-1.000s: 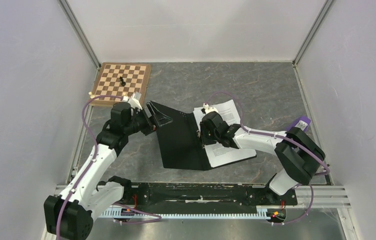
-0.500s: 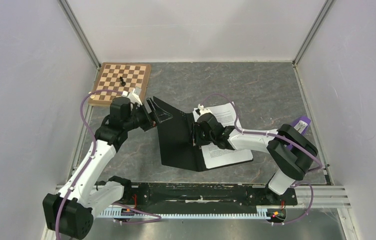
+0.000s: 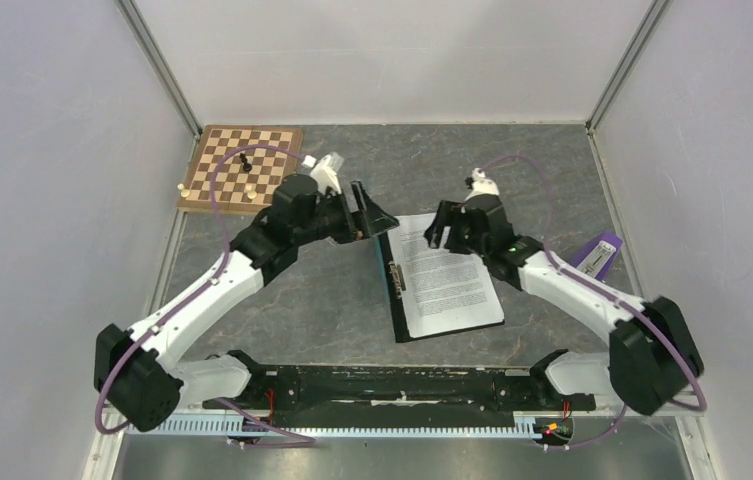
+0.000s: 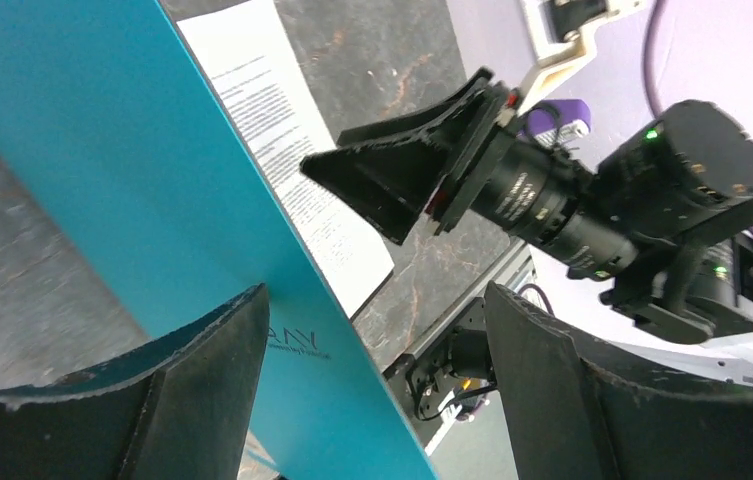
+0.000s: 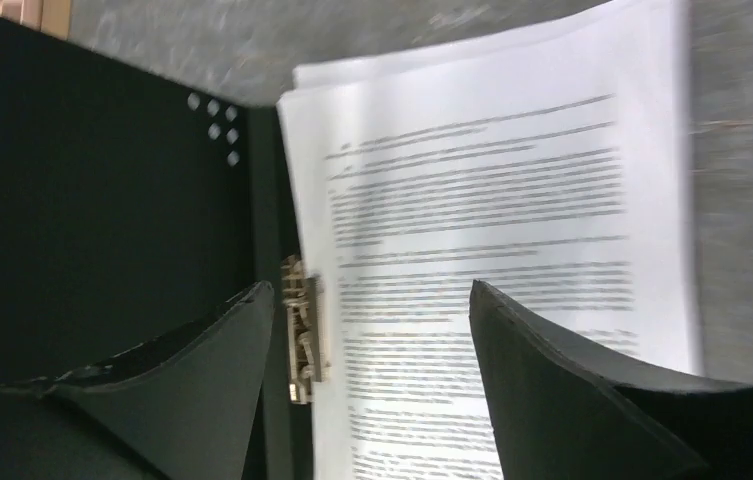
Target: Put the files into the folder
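The folder (image 3: 389, 285) lies mid-table with its teal cover (image 4: 132, 180) tipped up almost on edge. The files (image 3: 447, 275), white printed sheets, rest on its black lower face beside a metal clip (image 5: 299, 330). My left gripper (image 3: 377, 215) is open at the cover's far end. In the left wrist view the cover's edge passes between the fingers, close to the left finger (image 4: 202, 390). My right gripper (image 3: 442, 228) hangs open just above the far end of the files (image 5: 492, 200), with nothing in it. The black inner face (image 5: 92, 180) shows at its left.
A wooden chessboard (image 3: 242, 165) with a few pieces lies at the far left, close behind the left arm. A purple object (image 3: 597, 255) sits near the right wall. Grey walls enclose the table on three sides.
The left gripper has swung the cover up from partly raised to nearly upright, moving right and away. The right gripper has opened, let go of the files and pulled back to their far end.
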Tool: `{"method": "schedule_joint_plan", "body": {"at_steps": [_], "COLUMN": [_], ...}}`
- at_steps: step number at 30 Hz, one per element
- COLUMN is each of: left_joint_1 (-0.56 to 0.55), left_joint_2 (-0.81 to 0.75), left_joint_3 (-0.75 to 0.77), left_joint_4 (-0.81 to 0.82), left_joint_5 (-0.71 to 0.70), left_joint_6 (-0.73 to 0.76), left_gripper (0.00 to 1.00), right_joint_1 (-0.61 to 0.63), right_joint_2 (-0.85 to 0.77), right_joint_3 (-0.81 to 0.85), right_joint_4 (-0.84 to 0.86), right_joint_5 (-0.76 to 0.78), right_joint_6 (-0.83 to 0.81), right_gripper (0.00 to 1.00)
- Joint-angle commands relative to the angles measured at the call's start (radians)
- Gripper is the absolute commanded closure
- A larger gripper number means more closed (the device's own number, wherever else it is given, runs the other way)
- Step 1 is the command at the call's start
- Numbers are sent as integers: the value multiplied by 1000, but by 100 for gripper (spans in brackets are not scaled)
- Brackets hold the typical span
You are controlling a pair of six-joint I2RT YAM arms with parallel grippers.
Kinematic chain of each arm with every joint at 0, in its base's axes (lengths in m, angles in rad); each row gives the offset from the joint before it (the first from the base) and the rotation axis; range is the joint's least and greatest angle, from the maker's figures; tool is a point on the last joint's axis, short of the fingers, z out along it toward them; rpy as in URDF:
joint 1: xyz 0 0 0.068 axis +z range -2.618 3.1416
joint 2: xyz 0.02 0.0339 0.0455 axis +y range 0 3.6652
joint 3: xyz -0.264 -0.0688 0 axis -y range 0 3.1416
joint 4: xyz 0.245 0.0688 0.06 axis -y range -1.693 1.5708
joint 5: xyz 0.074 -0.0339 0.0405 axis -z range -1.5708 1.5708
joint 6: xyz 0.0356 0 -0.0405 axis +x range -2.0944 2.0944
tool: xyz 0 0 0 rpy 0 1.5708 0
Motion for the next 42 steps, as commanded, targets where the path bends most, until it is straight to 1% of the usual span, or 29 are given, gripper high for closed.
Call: {"method": "schedule_joint_plan", "body": {"at_steps": [1, 7, 9, 11, 14, 19, 24, 26, 27, 30, 33, 38, 42], "left_joint_1": [-103, -184, -198, -206, -209, -209, -209, -209, -209, -207, -206, -193, -185], "left_joint_2": [88, 219, 260, 308, 374, 435, 468, 461, 449, 382, 298, 185, 126], "left_joint_3": [51, 5, 0, 8, 27, 21, 11, 6, 5, -2, -24, -9, 17], "left_joint_4": [188, 543, 642, 698, 723, 754, 752, 721, 680, 511, 350, 65, -108], "left_joint_5": [-118, -143, -127, -111, -90, -64, -57, -67, -82, -177, -292, -422, -522], "left_joint_6": [-49, -92, -97, -106, -120, -120, -119, -110, -91, -13, 72, 172, 208], "left_gripper": [15, 15, 15, 15, 15, 15, 15, 15, 15, 15, 15, 15, 15], "right_joint_1": [-68, -136, -149, -162, -178, -195, -204, -203, -203, -204, -204, -203, -202], "right_joint_2": [-168, -328, -357, -383, -416, -449, -438, -423, -410, -387, -364, -338, -310], "right_joint_3": [-21, 6, 13, 16, 22, 29, 11, -4, -8, -27, -50, -88, -91], "right_joint_4": [-105, -231, -263, -288, -316, -343, -336, -322, -320, -288, -254, -189, -162], "right_joint_5": [108, 204, 227, 246, 271, 311, 291, 260, 248, 193, 156, 148, 155], "right_joint_6": [-82, -157, -173, -183, -193, -202, -207, -210, -209, -211, -209, -210, -231], "right_gripper": [24, 17, 16, 16, 15, 12, 9, 9, 9, 7, 3, 2, 1]}}
